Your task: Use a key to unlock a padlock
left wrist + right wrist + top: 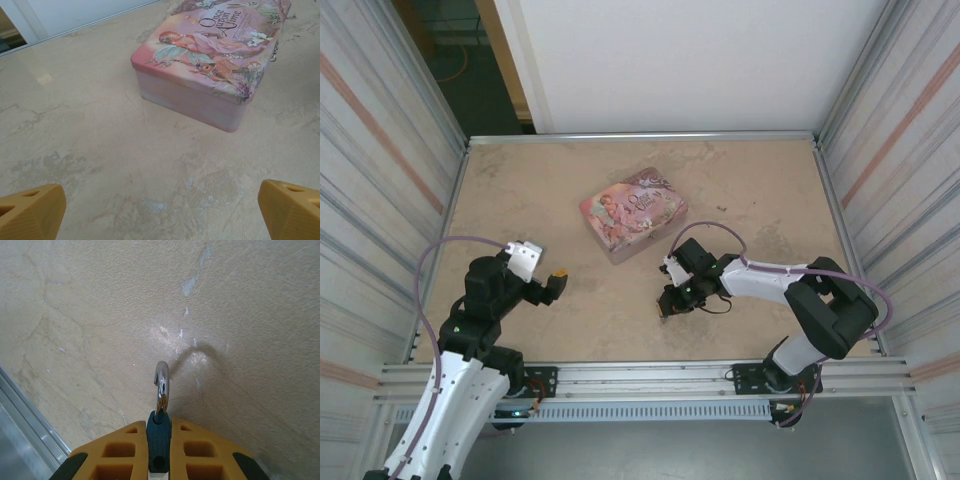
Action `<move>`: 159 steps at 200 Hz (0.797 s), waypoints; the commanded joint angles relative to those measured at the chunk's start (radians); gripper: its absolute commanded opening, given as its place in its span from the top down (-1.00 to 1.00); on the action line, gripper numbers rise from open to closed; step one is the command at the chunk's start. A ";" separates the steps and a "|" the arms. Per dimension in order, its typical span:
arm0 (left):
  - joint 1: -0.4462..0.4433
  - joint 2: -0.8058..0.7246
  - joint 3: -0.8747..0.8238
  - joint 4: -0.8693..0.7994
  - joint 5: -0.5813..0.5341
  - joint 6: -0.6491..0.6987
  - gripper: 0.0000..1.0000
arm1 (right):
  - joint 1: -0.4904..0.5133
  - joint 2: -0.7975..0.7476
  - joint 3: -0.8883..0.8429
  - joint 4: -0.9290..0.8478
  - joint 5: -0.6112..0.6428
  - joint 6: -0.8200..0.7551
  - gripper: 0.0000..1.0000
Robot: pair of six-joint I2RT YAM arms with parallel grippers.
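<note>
Your right gripper (158, 430) is clamped on the padlock (158, 444), just nearward of the tin (632, 212); long axis in line with the gripper, shackle (161, 382) pointing out ahead. Tin lid reads "Once Upon a Time"; your left gripper (160, 212) gapes wide, empty

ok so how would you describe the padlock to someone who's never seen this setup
Start at the pink tin mid-table; just nearer and to its right the right gripper points down. Clamped between its yellow fingers is the padlock: a tiny blue-teal body with a thin silver shackle, far smaller than the tin.
</note>
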 commanded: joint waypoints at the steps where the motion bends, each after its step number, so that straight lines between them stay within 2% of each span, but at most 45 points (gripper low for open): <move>1: 0.004 0.004 0.017 -0.005 -0.008 0.020 -0.97 | 0.006 0.008 0.028 -0.032 0.015 -0.023 0.83; 113: 0.005 0.008 0.017 -0.005 -0.010 0.021 -0.97 | 0.003 -0.026 0.042 -0.063 0.043 -0.024 0.65; 159: 0.004 0.008 0.019 -0.004 -0.010 0.021 -0.97 | -0.001 -0.065 0.042 -0.076 0.081 -0.019 0.40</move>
